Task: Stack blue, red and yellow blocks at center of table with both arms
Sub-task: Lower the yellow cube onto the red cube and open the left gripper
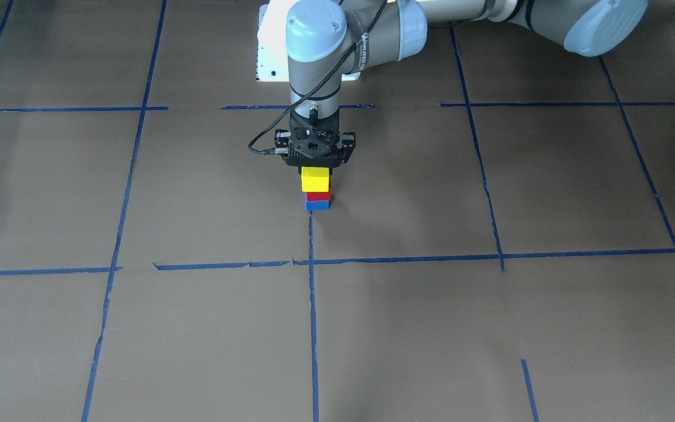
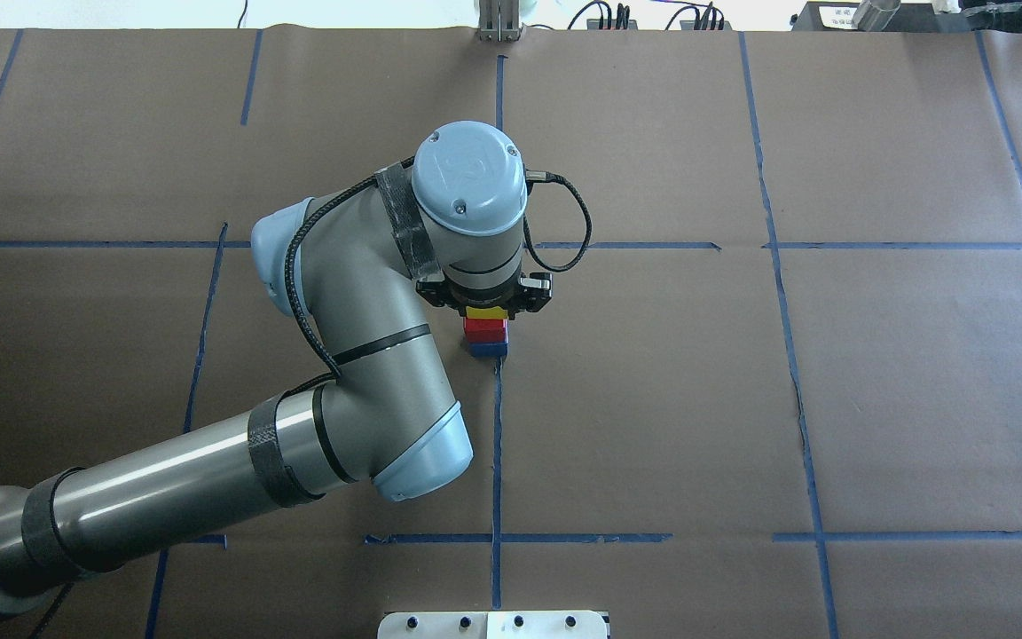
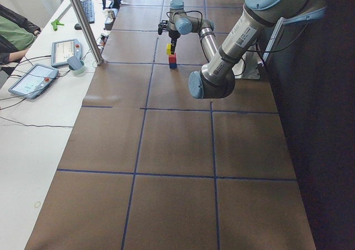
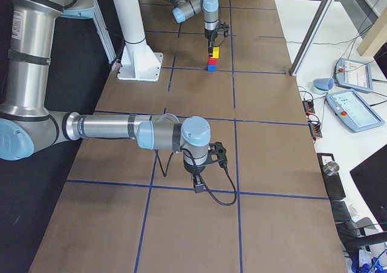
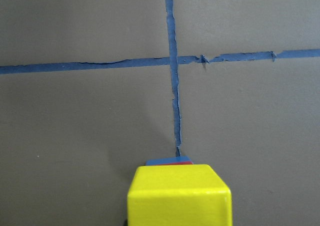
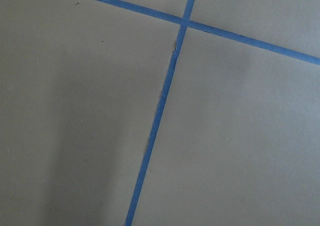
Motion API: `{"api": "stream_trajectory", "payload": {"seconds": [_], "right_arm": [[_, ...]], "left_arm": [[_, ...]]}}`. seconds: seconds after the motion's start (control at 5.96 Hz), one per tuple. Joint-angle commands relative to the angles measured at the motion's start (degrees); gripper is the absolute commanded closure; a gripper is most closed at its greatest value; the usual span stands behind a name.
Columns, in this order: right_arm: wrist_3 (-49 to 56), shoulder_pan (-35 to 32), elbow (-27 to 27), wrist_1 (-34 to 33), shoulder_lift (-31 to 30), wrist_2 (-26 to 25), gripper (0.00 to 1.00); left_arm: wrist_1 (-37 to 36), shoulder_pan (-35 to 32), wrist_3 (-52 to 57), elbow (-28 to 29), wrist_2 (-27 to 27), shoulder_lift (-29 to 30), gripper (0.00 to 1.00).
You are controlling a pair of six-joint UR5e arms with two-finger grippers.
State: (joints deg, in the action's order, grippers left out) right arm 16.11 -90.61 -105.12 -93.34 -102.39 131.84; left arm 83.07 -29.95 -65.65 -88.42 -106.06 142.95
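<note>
A yellow block [image 1: 316, 179] tops a red block [image 1: 318, 196], which rests on a blue block [image 1: 317, 205], on a tape line near the table's middle. The stack also shows in the overhead view, yellow [image 2: 486, 313] over red [image 2: 485, 329] over blue [image 2: 487, 349]. My left gripper [image 1: 316, 168] points straight down and is shut on the yellow block, which fills the bottom of the left wrist view [image 5: 179, 196]. I cannot tell whether yellow touches red. My right gripper [image 4: 197, 187] hangs low over bare table far from the stack; I cannot tell if it is open or shut.
Blue tape lines [image 1: 312, 305] mark a grid on the brown table cover. The robot's white base plate [image 1: 270, 55] is behind the stack. A metal post [image 3: 83, 23] and operator tablets [image 4: 347, 106] stand along the table's far side.
</note>
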Motion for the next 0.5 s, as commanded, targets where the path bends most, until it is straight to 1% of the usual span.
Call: {"api": "stream_trajectory", "payload": {"seconds": [0.0,0.17,0.34], "right_arm": [[0.07,0.00,0.00,0.00,0.00,0.00,0.00],[-0.02,0.00,0.00,0.00,0.00,0.00,0.00],[-0.02,0.00,0.00,0.00,0.00,0.00,0.00]], "left_arm": [[-0.10,0.16,-0.09,0.53,-0.11,0.05,0.98],[-0.10,0.07,-0.09,0.09,-0.28,-0.21,0.98],[-0.18,-0.02,-0.52,-0.34,-0.54,-0.39,0.95]]}}
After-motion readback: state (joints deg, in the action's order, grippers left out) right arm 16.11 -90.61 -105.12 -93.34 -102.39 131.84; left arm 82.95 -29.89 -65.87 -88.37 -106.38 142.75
